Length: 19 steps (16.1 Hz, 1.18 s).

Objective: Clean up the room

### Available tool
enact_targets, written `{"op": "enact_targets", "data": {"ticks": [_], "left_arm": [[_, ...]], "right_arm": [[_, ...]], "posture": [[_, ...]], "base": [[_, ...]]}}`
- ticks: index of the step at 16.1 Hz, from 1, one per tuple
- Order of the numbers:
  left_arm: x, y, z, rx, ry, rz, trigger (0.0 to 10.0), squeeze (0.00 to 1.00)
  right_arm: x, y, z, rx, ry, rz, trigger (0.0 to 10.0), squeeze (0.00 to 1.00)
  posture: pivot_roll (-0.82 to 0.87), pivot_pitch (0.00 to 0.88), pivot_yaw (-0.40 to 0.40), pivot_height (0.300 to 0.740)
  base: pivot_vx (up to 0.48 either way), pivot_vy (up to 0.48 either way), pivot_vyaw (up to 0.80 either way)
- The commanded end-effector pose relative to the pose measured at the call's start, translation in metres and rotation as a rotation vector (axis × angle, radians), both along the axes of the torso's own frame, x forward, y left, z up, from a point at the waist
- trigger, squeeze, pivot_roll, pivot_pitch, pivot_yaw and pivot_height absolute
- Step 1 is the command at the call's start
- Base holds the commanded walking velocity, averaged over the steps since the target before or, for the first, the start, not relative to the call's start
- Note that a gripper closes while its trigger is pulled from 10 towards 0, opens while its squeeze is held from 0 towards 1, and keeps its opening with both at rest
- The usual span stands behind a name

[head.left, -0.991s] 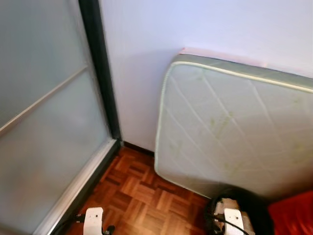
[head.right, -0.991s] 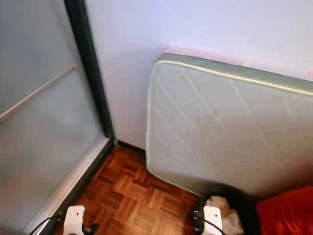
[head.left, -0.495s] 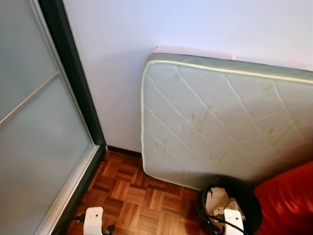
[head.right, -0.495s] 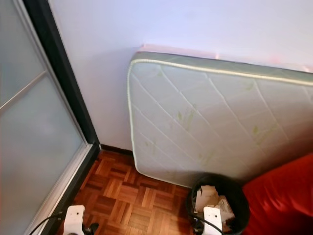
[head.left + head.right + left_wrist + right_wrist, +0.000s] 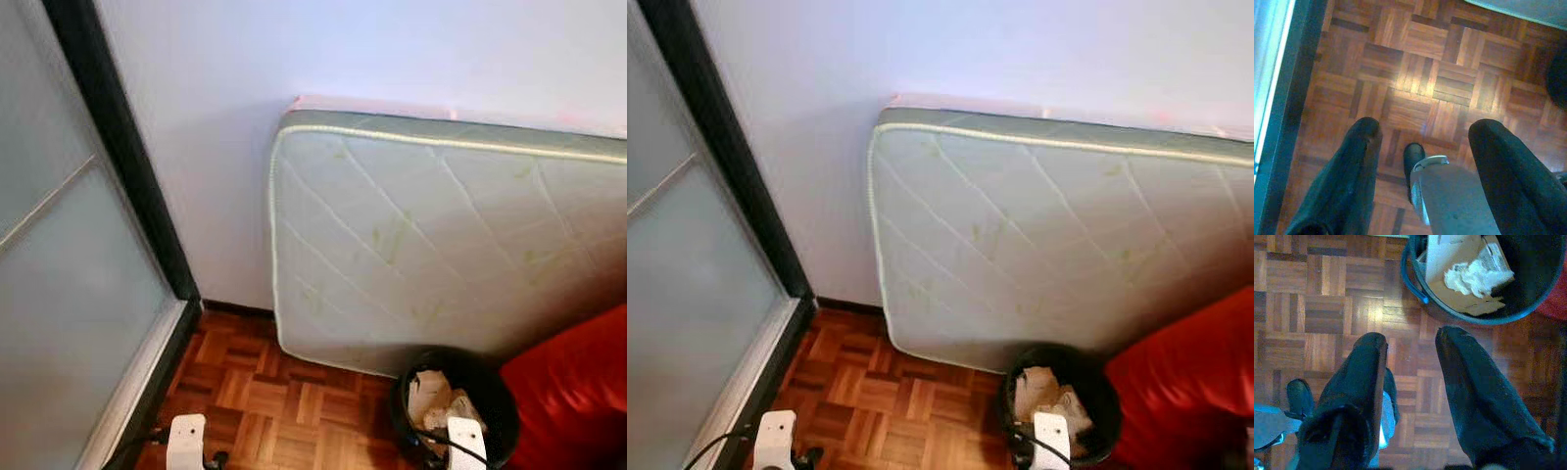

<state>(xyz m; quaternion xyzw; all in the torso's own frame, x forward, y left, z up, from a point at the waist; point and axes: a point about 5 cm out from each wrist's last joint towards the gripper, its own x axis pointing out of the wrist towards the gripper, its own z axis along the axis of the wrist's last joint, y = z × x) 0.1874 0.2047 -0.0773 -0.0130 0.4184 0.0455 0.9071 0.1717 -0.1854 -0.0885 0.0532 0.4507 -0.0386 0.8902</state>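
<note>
A: Where is the rubbish?

B: In the black bin [image 5: 453,397], on the parquet floor [image 5: 284,411] at about five o'clock in the head view. It holds cardboard pieces [image 5: 1449,264] and crumpled white paper [image 5: 1469,275]. The bin stands right in front of the lower edge of the mattress [image 5: 441,245], and a red cushion-like thing [image 5: 573,392] sits just beside it at three o'clock.

A: And the mattress?

B: Pale, quilted, with a green border, standing on its long edge and leaning against the white wall [image 5: 294,59]. It takes up the middle and the two o'clock part of the head view.

A: The grippers?

B: The right gripper [image 5: 1410,377] hangs above the floor just beside the bin's rim, its two black fingers [image 5: 1476,396] spread apart and holding nothing. The left gripper [image 5: 1422,161] hangs over bare parquet, fingers [image 5: 1347,176] also parted and empty; a grey foot with a black toe shows between them.

A: Anything at the nine o'clock side?

B: A frosted glass sliding door [image 5: 69,294] in a dark frame [image 5: 127,166], meeting the wall at the corner.
</note>
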Motion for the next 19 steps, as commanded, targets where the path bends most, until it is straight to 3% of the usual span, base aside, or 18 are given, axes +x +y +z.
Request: {"op": "enact_targets", "data": {"ticks": [1,5,8,19], "left_arm": [[0.0142,0.0101,0.0081,0.049,0.053,-0.177,10.0,0.0],[0.0146,0.0097,0.0082,0.047,0.052,-0.178,10.0,0.0],[0.0139,0.0083,0.0075,0.042,0.054,-0.178,10.0,0.0],[0.0114,0.0062,0.0061,0.042,0.052,-0.194,10.0,0.0]], "right_arm": [[0.0065,-0.034,0.0088,0.181,-0.018,-0.148,10.0,0.0],[0.0066,-0.0361,0.0093,0.169,-0.015,-0.142,10.0,0.0],[0.0059,-0.0377,0.0095,0.167,-0.017,-0.14,10.0,0.0],[0.0024,-0.0394,0.0083,0.156,-0.004,-0.116,10.0,0.0]], "posture": [[0.07,0.0,0.017,0.74],[0.08,0.0,0.01,0.74],[0.08,0.0,0.011,0.74],[0.07,0.0,0.002,0.74]], "base": [[0.0,0.0,-0.77],[0.0,0.0,-0.77],[0.0,-0.48,-0.77],[0.0,0.0,-0.76]]}}
